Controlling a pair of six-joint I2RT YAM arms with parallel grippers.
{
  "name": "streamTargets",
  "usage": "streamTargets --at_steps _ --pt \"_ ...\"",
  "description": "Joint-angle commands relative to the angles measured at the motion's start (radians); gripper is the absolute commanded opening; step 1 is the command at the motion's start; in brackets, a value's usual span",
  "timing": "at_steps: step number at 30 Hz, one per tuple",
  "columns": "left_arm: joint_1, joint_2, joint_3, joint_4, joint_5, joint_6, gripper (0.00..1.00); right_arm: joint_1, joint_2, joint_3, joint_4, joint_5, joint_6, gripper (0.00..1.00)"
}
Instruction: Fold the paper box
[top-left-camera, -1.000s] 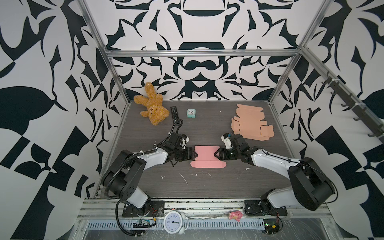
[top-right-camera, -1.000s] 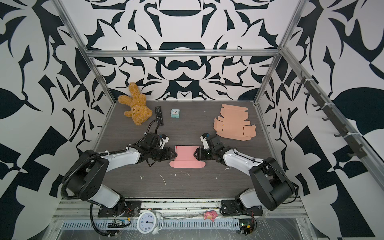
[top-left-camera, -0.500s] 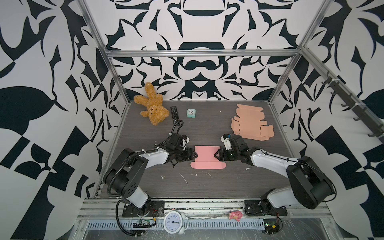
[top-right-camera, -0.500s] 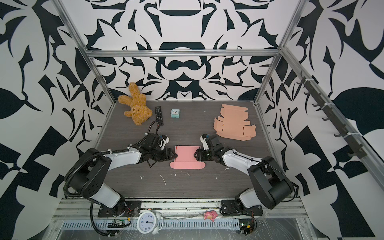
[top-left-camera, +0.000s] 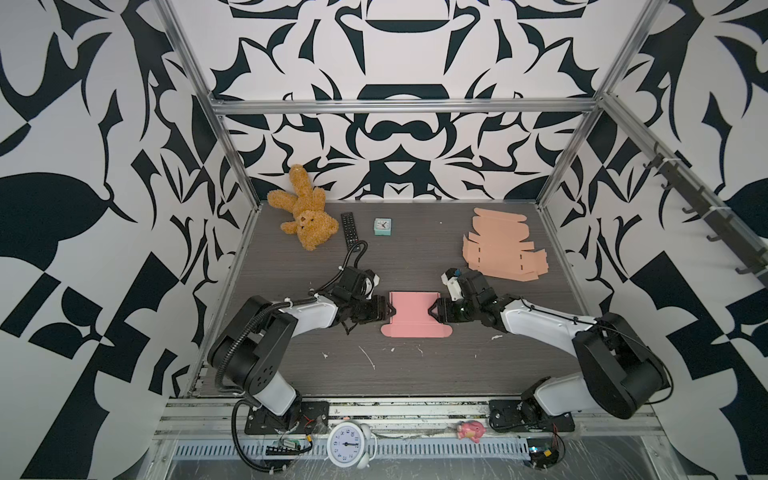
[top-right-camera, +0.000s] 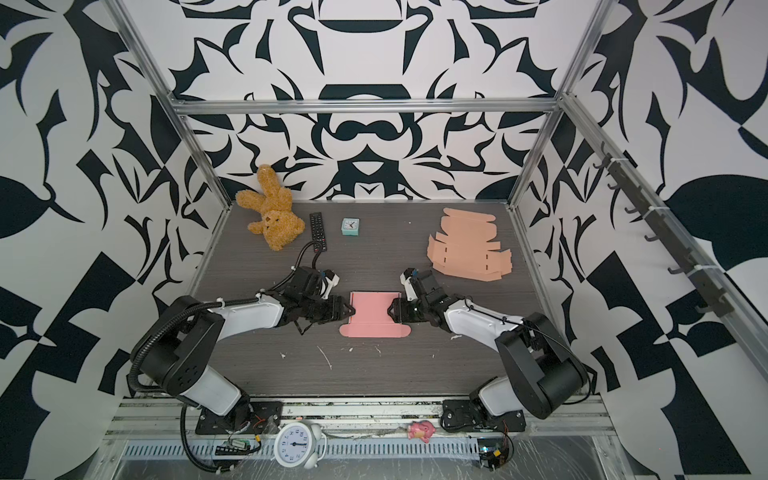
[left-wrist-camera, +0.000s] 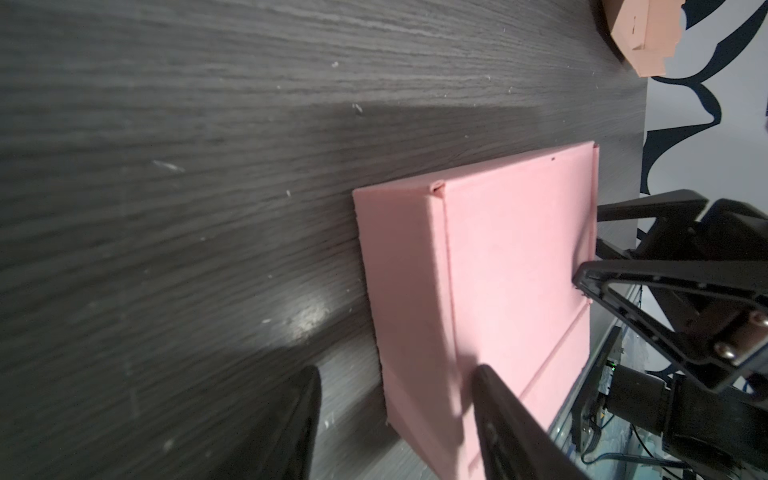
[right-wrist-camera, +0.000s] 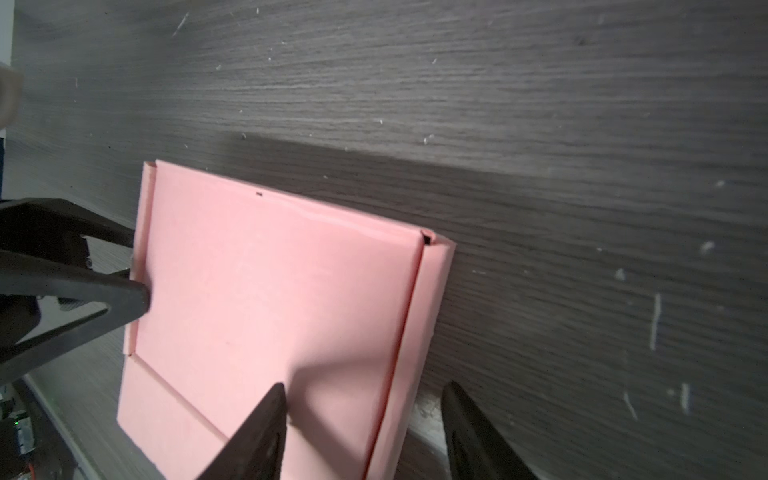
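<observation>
The pink paper box (top-left-camera: 414, 318), seemingly light and crushable, lies mid-table (top-left-camera: 415, 257) between the left gripper (top-left-camera: 390, 310) and right gripper (top-left-camera: 431, 311), whose half-open jaws straddle its side walls, clasping nothing; best pinched at those creased walls.

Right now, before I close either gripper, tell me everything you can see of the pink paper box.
The pink paper box is matte, thin card, lying low on the dark table at its middle. It shows a wide creased top panel, narrow sloping side walls at both ends, and a round-cornered flap lying flat toward the near edge. The left gripper and right gripper straddle its ends, jaws open, one finger over the panel; contact unclear.
</observation>
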Motion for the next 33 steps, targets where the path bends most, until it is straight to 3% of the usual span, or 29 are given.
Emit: streamTargets --at_steps 1,8,12,22,33 --pt "-0.004 -0.021 0.006 -0.04 -0.008 0.012 0.68 0.016 -0.041 0.028 -0.058 0.064 -0.01 0.64" --pt "-0.005 -0.105 0.008 -0.097 -0.032 0.037 0.81 0.032 -0.115 0.03 -0.115 0.119 -0.003 0.74" --pt "-0.046 -0.183 0.005 -0.184 -0.114 0.07 0.84 0.059 -0.147 0.044 -0.163 0.156 0.004 0.76" --pt "-0.176 -0.312 -0.038 -0.258 -0.221 0.04 0.75 0.16 -0.214 0.044 -0.253 0.23 0.048 0.76" --pt "-0.237 -0.292 -0.052 -0.232 -0.224 -0.005 0.7 0.224 -0.262 -0.01 -0.259 0.234 0.111 0.73"
